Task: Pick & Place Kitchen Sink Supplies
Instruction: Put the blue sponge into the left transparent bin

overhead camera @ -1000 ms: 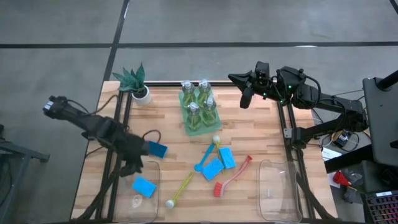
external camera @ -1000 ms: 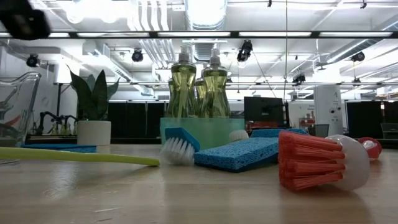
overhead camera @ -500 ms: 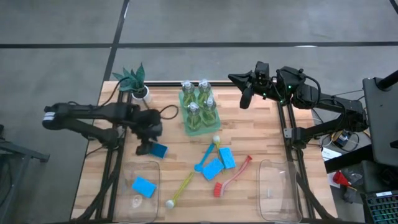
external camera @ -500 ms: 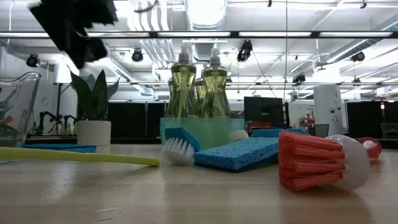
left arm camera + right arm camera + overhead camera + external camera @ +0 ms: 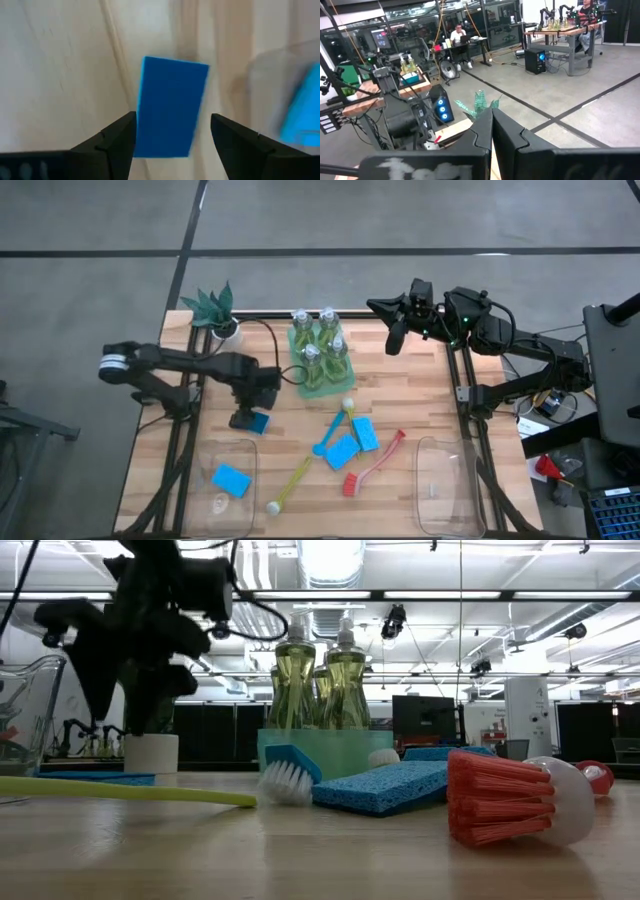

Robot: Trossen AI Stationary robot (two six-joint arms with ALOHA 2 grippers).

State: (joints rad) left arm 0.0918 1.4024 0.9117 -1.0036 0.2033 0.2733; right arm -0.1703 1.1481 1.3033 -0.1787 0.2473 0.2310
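The blue sponge (image 5: 170, 107) lying flat on the bench (image 5: 420, 405) is light and soft, so squeeze its long sides gently with your left gripper (image 5: 172, 137), jaws wide astride it, while your right gripper (image 5: 392, 340) waits shut.

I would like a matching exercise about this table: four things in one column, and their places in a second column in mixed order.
Things:
1. bottles
2. red brush
3. plant
4. left gripper

Places:
A. back-left corner of the table
B. above a dark blue sponge lying on the wood
C. in the green tray
D. beside the right clear bin

Pairs: 1-C, 2-D, 3-A, 4-B
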